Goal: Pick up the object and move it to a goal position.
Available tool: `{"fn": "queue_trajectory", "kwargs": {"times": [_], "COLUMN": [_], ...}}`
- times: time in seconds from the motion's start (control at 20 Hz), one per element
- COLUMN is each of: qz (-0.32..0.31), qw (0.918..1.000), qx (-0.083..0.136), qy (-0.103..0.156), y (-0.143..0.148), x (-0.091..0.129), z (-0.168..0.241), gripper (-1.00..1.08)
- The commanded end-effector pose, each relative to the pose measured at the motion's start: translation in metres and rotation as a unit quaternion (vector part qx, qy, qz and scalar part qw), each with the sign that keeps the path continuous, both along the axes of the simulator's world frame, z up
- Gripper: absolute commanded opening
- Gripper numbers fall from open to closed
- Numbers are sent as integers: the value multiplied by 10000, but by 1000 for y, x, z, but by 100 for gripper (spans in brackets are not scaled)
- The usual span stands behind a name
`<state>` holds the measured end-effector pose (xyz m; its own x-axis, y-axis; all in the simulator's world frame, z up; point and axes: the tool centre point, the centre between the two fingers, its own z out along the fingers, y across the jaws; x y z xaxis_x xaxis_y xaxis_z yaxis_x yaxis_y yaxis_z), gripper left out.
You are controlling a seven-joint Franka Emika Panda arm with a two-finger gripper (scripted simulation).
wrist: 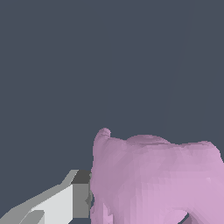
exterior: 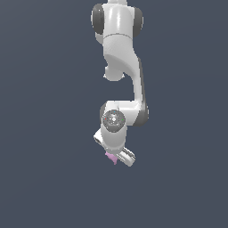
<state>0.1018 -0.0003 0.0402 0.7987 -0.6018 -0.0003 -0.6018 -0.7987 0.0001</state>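
Gripper (exterior: 114,156): seems clenched on the object, second finger unseen.
Object (wrist: 153,179): pink, pressed against one finger (wrist: 81,199).

Exterior view: we look down from above, set well back, lower arm (exterior: 120,75) and gripper in frame over plain dark ground. Wrist view: we sit right at gripper (exterior: 116,156), very close, one finger (wrist: 65,199) at frame edge. Shared: pink object (exterior: 111,157) (wrist: 153,179), filling much of wrist view.
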Motion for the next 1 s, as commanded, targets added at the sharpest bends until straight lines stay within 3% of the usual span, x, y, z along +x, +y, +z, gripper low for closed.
{"fn": "queue_trajectory", "kwargs": {"times": [0.0,0.5,0.95], "qz": [0,0,1], "qw": [10000,10000,10000], "qx": [0,0,3], "qy": [-1,-1,0], "y": [0,-6,-29], "x": [0,-6,-32], "z": [0,8,40], "gripper": [-100,-100,-100]}}
